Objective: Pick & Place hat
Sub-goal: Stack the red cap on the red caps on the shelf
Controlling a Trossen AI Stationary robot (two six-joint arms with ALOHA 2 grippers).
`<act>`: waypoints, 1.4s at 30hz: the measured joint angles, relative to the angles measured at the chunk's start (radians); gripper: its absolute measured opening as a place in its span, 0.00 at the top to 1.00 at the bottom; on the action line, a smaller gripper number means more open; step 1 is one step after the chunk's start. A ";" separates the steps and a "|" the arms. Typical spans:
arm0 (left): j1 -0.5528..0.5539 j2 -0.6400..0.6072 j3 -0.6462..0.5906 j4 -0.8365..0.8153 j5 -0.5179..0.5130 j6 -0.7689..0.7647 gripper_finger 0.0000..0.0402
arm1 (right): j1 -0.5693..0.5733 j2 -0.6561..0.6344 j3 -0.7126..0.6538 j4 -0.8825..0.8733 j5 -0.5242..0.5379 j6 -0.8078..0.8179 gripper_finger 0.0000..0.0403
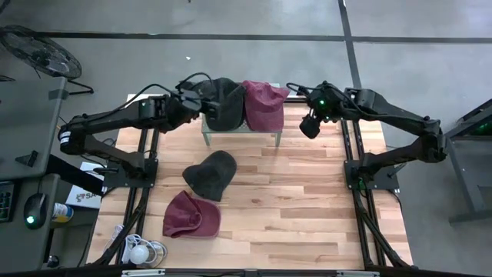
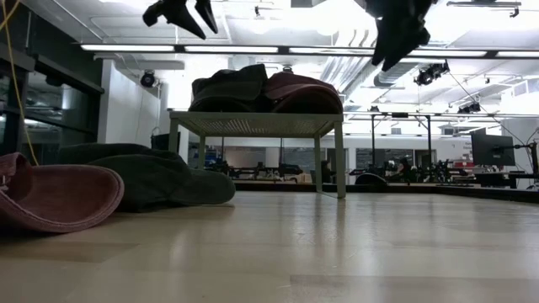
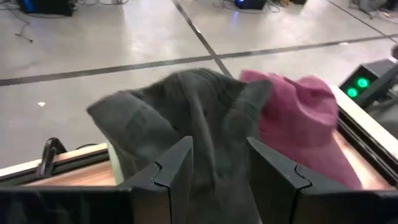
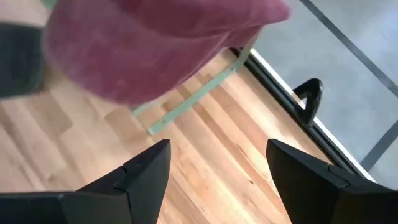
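a pale wooden tabletop [image 1: 307, 192] sits on a grey concrete floor, with a small green rack [image 1: 241, 132] standing at its far edge.

you have four hats here. two already sit side by side on the rack: a dark grey hat [image 1: 224, 104] on its left half and a maroon hat [image 1: 264, 104] touching it on the right half. two more lie on the bare wood: a second grey hat [image 1: 210, 175] near the middle, and a second maroon hat [image 1: 191, 215] just beside it, nearer the front edge and further left.

the relation your coming move turns on, as i judge it, is this: both loose hats lie on the left arm's side of the table, nearer the front than either gripper. the left gripper [image 1: 198, 100] hangs over the rack at the grey hat's left edge, fingers [image 3: 176, 171] parted a little and holding nothing, though the left wrist view leaves it unclear whether they touch the cloth. the loose grey hat lies toward the front from it, with no clear long axis.

the right gripper [image 1: 310, 125] hovers just off the rack's right end, fingers [image 4: 146, 171] spread wide and empty, well apart from both loose hats. you would likely reach with the left arm.
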 joint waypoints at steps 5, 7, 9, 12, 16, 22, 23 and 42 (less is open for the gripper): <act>-0.087 -0.002 0.000 -0.023 -0.041 -0.001 0.64 | 0.049 0.000 0.000 -0.001 0.023 -0.036 0.36; -0.123 -0.002 0.000 -0.029 -0.052 -0.004 0.64 | 0.071 0.000 0.000 -0.002 0.028 -0.044 0.36; -0.155 -0.002 0.000 -0.042 -0.052 -0.005 0.64 | 0.092 0.000 0.000 -0.002 0.031 -0.048 0.36; -0.202 -0.002 0.000 -0.055 -0.055 -0.015 0.64 | 0.126 0.000 0.000 -0.002 0.031 -0.047 0.36; -0.266 -0.002 0.000 -0.069 -0.067 -0.041 0.64 | 0.179 0.000 0.000 -0.001 0.035 -0.022 0.36; -0.359 -0.002 0.000 -0.103 -0.095 -0.064 0.64 | 0.293 0.000 0.000 0.000 0.074 0.109 0.36; -0.374 -0.002 0.000 -0.113 -0.095 -0.065 0.64 | 0.314 0.000 0.000 0.000 0.082 0.136 0.36; -0.621 -0.002 0.000 -0.363 0.322 -0.174 0.64 | 0.645 0.016 0.000 0.015 0.194 0.670 0.36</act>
